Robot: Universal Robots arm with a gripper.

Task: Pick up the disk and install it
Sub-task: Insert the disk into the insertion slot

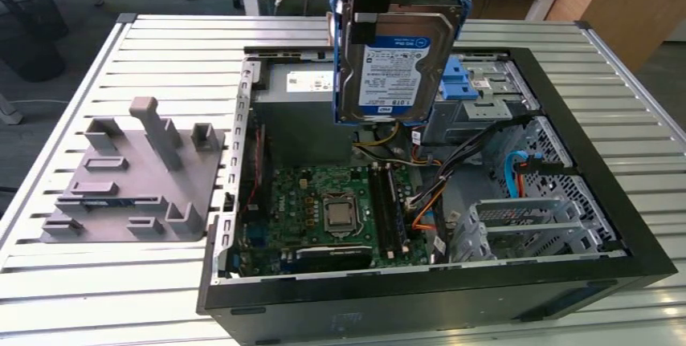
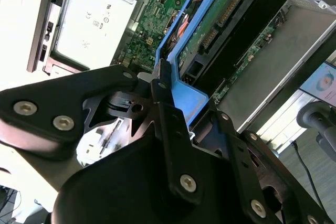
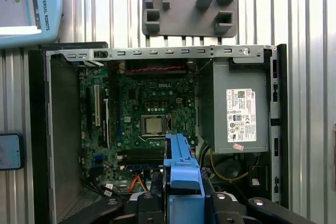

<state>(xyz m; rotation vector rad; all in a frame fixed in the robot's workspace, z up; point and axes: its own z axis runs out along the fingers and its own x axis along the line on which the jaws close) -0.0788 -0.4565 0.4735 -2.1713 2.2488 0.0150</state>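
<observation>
Black fingers [image 2: 164,103] pinch the blue carrier edge of the disk [image 1: 391,73]; the gripper [image 1: 377,10] clamps it from above. Disk hangs upright, label toward the exterior camera, held over the open case [image 1: 429,302]. Exterior view: disk at 12 o'clock from the motherboard [image 1: 327,205]. Power supply [image 1: 300,85] at the disk's 9 o'clock, drive cage [image 1: 477,89] with a blue latch at its 3 o'clock. Grey fixture [image 1: 128,177] at 9 o'clock of the case. Both sit on a slatted table [image 1: 96,298].
</observation>
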